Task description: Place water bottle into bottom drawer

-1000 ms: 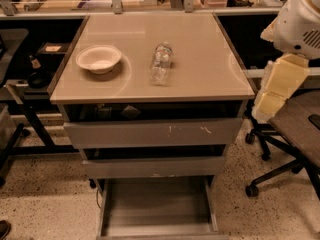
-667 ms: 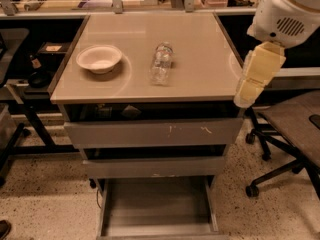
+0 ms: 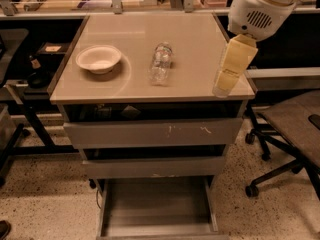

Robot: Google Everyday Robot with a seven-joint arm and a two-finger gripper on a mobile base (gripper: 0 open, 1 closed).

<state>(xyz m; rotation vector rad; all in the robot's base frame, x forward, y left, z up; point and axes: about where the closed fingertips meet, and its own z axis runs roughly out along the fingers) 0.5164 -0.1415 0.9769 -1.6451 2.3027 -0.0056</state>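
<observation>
Bottle (image 3: 161, 62) lying flat, long axis front-to-back, narrow end far.
Gripper (image 3: 223, 86) at right edge of table (image 3: 192, 36), open or closed unreadable; bottom drawer (image 3: 157, 204) open.

- Rounded white shell (image 3: 267, 6) at the top right, smooth and bulky, lit brighter along its upper curve.
- Small vent grille (image 3: 259, 19) on the shell's face, a tight patch of short dark slots.
- Pale yellow tool (image 3: 222, 86) under the shell, flat-sided and blocky, narrowing downward, over the right edge of the desk (image 3: 190, 39).
</observation>
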